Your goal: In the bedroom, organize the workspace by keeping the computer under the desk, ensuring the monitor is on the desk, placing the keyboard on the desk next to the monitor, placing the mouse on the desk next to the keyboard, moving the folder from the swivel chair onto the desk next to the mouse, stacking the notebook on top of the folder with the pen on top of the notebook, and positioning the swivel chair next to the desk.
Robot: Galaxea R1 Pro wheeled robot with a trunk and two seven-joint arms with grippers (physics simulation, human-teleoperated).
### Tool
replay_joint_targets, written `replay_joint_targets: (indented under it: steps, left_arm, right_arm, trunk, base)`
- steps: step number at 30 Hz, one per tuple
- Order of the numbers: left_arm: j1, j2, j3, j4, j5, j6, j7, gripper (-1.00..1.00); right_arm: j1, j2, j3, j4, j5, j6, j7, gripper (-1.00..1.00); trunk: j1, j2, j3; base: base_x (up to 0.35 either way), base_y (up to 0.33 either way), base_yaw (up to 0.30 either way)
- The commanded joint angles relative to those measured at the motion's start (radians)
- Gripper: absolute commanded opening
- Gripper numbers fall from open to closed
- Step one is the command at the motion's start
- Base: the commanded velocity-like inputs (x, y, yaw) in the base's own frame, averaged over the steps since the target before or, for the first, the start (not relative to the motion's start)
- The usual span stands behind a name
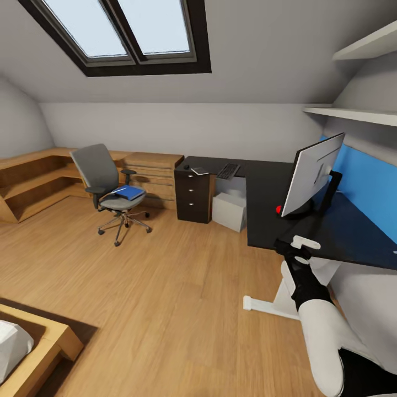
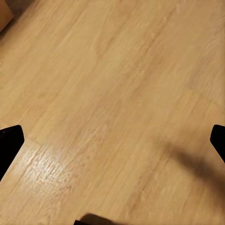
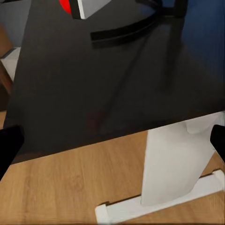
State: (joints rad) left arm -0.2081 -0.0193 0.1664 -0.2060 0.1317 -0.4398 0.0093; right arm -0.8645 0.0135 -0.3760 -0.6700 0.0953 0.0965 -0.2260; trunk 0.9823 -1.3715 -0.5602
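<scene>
Head view: folder [image 1: 129, 192] on the chair [image 1: 108, 187], well off the desk [image 1: 275, 204]; both grippers spread empty. Approach squarely, grip the folder's edge.

desk [image 1: 270, 204]: I see a glossy black L-shaped top, white legs.
monitor [image 1: 310, 175]: upright on the desk's near wing.
keyboard [image 1: 228, 171]: flat on the desk's far wing.
mouse [image 1: 187, 167]: on the desk, above the drawers.
computer [image 1: 229, 211]: under the desk.
swivel chair [image 1: 107, 184]: well apart from the desk.
folder [image 1: 129, 192]: blue, on the chair's seat.
</scene>
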Motion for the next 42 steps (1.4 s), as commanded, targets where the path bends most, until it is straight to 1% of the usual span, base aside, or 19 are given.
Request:
replay_joint_targets:
  steps: [1, 3, 7, 8, 11, 12, 14, 15, 20, 22, 23, 25, 28, 29, 35, 42]
  left_arm:
    - [-0.001, 0.000, 0.000, 0.000, 0.007, -0.003, 0.000, 1.00]
    - [-0.001, 0.000, 0.000, 0.000, 0.007, -0.003, 0.000, 1.00]
    - [-0.001, 0.001, 0.001, 0.000, 0.008, -0.003, 0.000, 1.00]
    - [-0.001, 0.001, 0.001, 0.000, 0.007, -0.003, 0.000, 1.00]
    - [-0.001, 0.001, 0.001, 0.000, 0.007, -0.002, 0.000, 1.00]
    - [-0.001, 0.001, 0.001, 0.000, 0.008, -0.002, 0.000, 1.00]
    - [-0.001, 0.001, 0.000, 0.000, 0.007, -0.003, 0.000, 1.00]
    - [-0.001, 0.001, 0.000, 0.000, 0.007, -0.003, 0.000, 1.00]
    - [-0.001, 0.001, -0.001, 0.000, 0.007, -0.003, 0.000, 1.00]
    - [-0.001, 0.001, -0.001, 0.000, 0.007, -0.003, 0.000, 1.00]
    - [-0.001, 0.000, -0.001, 0.000, 0.008, -0.003, 0.000, 1.00]
    - [-0.001, 0.000, -0.001, 0.000, 0.008, -0.002, 0.000, 1.00]
    - [-0.001, -0.001, -0.001, 0.000, 0.007, -0.002, 0.000, 1.00]
    - [-0.001, -0.001, -0.001, 0.000, 0.007, -0.003, 0.000, 1.00]
    - [-0.001, -0.001, -0.002, 0.000, 0.007, -0.002, 0.000, 1.00]
    - [-0.001, -0.002, -0.003, 0.000, 0.006, -0.003, 0.000, 1.00]
  right_arm:
    - [-0.002, 0.003, -0.002, -0.003, 0.010, 0.012, -0.012, 1.00]
    - [-0.004, 0.005, -0.001, -0.009, 0.009, 0.014, -0.021, 1.00]
    - [-0.009, 0.013, 0.000, -0.057, 0.008, 0.014, -0.032, 1.00]
    - [-0.011, 0.016, 0.000, -0.088, 0.008, 0.013, -0.034, 1.00]
    - [-0.013, 0.025, 0.001, -0.138, 0.008, 0.013, -0.037, 1.00]
    - [-0.013, 0.034, 0.002, -0.167, 0.008, 0.013, -0.041, 1.00]
    - [-0.014, 0.044, 0.004, -0.192, 0.008, 0.013, -0.048, 1.00]
    - [-0.017, 0.054, 0.006, -0.212, 0.008, 0.014, -0.059, 1.00]
    - [-0.040, 0.074, 0.021, -0.238, 0.007, 0.026, -0.098, 1.00]
    - [-0.050, 0.079, 0.026, -0.240, 0.007, 0.037, -0.105, 1.00]
    - [-0.085, 0.086, 0.033, -0.238, 0.006, 0.099, -0.112, 1.00]
    - [-0.105, 0.087, 0.036, -0.236, 0.006, 0.135, -0.111, 1.00]
    - [-0.119, 0.086, 0.039, -0.237, 0.006, 0.157, -0.106, 1.00]
    - [-0.124, 0.085, 0.047, -0.240, 0.007, 0.164, -0.099, 1.00]
    - [-0.131, 0.082, 0.102, -0.249, 0.011, 0.177, -0.077, 1.00]
    - [-0.132, 0.081, 0.122, -0.267, 0.011, 0.181, -0.071, 1.00]
  trunk:
    - [0.000, -0.001, -0.001]
    - [0.000, -0.001, -0.001]
    - [0.000, -0.001, -0.001]
    - [0.000, -0.001, -0.001]
    - [0.000, -0.001, -0.001]
    - [0.000, -0.001, -0.001]
    - [0.000, -0.001, -0.001]
    - [0.000, -0.001, -0.001]
    - [0.000, -0.001, -0.001]
    - [0.000, -0.001, -0.001]
    - [0.000, -0.001, -0.001]
    - [0.000, -0.001, -0.001]
    - [0.000, -0.001, -0.001]
    - [0.000, -0.001, -0.001]
    - [0.000, -0.001, -0.001]
    - [0.000, -0.001, -0.001]
  base:
    - [0.000, 0.003, 0.000]
    - [0.000, 0.002, 0.000]
    - [0.000, 0.001, 0.000]
    - [0.000, 0.000, 0.000]
    - [0.000, 0.000, 0.000]
    - [0.000, 0.000, 0.000]
    - [0.000, 0.000, 0.000]
    - [0.000, 0.000, 0.000]
    - [0.000, 0.000, 0.000]
    - [0.000, 0.000, 0.000]
    - [0.000, 0.000, 0.000]
    - [0.000, 0.000, 0.000]
    - [0.000, 0.000, 0.000]
    - [0.000, 0.000, 0.000]
    - [0.000, 0.000, 0.000]
    - [0.000, 0.000, 0.000]
